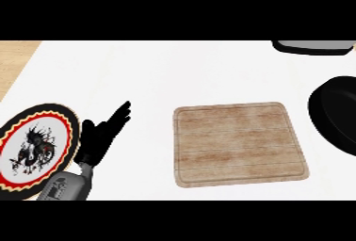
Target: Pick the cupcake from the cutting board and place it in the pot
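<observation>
The wooden cutting board [240,143] lies in the middle of the white counter, and its top is bare; no cupcake shows anywhere. The black pot [337,115] sits at the right edge, partly cut off by the frame. My left hand [103,134] is at the lower left, left of the board, with its fingers straight and pointing up and to the right, holding nothing. My right hand is out of view.
A round plate [35,148] with a red, yellow and black rim and a dragon drawing lies at the far left, just beside my left hand. A dark tray-like object [313,46] sits at the top right. A wooden strip [15,59] borders the counter's left.
</observation>
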`<state>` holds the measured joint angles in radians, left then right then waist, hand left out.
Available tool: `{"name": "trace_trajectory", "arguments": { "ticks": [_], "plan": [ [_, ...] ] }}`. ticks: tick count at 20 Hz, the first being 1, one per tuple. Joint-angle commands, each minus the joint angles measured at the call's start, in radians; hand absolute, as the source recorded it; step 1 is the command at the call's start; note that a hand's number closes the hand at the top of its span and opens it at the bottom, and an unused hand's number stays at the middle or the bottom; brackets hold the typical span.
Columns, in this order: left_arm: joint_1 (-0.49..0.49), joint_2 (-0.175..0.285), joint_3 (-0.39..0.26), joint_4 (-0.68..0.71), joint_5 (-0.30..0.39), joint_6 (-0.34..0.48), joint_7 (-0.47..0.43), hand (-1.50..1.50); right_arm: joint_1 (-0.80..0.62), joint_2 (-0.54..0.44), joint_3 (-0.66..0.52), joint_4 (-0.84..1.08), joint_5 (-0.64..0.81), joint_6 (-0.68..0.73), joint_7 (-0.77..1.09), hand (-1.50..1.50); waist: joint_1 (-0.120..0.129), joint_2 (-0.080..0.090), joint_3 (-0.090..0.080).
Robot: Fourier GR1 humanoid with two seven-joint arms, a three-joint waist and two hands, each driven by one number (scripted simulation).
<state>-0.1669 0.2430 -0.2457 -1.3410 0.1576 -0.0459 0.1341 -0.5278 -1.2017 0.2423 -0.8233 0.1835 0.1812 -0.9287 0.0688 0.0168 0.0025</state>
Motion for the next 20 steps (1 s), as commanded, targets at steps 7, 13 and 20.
{"name": "trace_trajectory", "arguments": {
  "ticks": [7, 13, 20],
  "plan": [
    [0.031, -0.003, 0.009, -0.026, -0.012, 0.008, 0.005, 0.0, -0.137, 0.11, 0.238, 0.083, 0.385, 0.001, 0.177, 1.5, -0.016, -0.008, -0.003],
    [-0.028, -0.029, 0.041, 0.097, -0.04, 0.012, -0.043, 0.0, -0.258, 0.308, 0.26, 0.187, 0.472, 0.085, 0.267, -1.5, -0.045, -0.008, -0.003],
    [0.078, -0.007, 0.032, 0.005, -0.022, 0.002, -0.036, 0.0, -0.225, 0.378, -0.013, 0.241, 0.068, 0.28, 0.074, -1.5, -0.062, -0.018, -0.002]
  ]
}}
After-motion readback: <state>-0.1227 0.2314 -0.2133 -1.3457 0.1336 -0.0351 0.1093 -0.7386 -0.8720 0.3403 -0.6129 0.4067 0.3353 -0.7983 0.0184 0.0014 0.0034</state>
